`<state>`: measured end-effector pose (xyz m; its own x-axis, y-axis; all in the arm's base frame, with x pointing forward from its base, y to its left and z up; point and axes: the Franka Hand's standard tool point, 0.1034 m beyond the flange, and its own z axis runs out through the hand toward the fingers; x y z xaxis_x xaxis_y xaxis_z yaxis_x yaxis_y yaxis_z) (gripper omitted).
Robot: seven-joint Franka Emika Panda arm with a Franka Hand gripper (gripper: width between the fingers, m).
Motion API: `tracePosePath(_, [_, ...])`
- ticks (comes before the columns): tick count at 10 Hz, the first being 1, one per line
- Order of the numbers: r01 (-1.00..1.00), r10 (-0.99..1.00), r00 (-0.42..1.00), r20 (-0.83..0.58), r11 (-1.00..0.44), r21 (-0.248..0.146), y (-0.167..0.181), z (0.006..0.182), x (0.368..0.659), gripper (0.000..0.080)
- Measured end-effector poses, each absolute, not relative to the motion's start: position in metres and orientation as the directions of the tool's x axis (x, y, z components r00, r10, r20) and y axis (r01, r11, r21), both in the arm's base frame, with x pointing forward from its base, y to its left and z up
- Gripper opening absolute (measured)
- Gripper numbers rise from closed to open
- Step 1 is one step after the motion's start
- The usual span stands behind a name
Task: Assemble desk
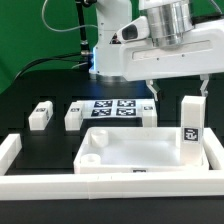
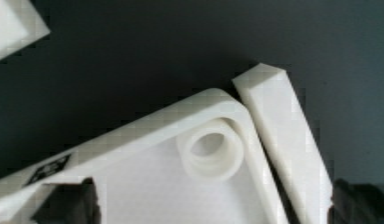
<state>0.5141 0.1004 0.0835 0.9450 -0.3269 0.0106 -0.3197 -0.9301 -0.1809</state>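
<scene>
The white tray-like tabletop (image 1: 135, 148) lies on the black table, with a round corner socket (image 1: 95, 156) showing. One white leg (image 1: 190, 125) stands upright at its end on the exterior view's right, tag facing out. My gripper (image 1: 177, 95) hangs open and empty just above that leg and the tabletop's far edge. In the wrist view a tabletop corner (image 2: 153, 165) with its socket (image 2: 215, 150) lies between my spread fingers (image 2: 61, 205), and a white border bar lies right against that corner. Three more legs (image 1: 40, 115) (image 1: 75, 115) (image 1: 150, 110) lie behind the tabletop.
The marker board (image 1: 110, 107) lies behind the tabletop between two loose legs. Long white border bars run along the front (image 1: 100, 187), the exterior view's left (image 1: 8, 150) and right (image 1: 214, 150). A white piece (image 2: 11, 30) shows at the wrist view's edge. The robot base (image 1: 120, 50) stands behind.
</scene>
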Motion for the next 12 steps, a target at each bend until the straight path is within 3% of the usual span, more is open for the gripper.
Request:
tracePosePath(2, [-0.066,-0.073,0.995,0.064,-0.993,-0.1,0.099,0.066,0.496,0.0648])
tracePosePath(3, [0.014,0.007,0.997,0.076,-0.996,-0.084,0.086,0.06,0.489,0.0648])
tracePosePath(4, [0.009,0.004,0.998,0.069,-0.997,-0.082,0.068,0.056,0.485,0.0648])
tracePosePath(7, [-0.039,-0.04,0.999,0.005,-0.995,-0.094,0.072,0.055,0.481,0.0648])
tracePosePath(10, [-0.117,-0.08,0.941,-0.328,-0.989,-0.094,0.081,0.059,0.471,0.0648])
tracePosePath(12, [-0.094,-0.039,0.921,-0.387,-0.988,-0.125,0.068,0.059,0.476,0.0648])
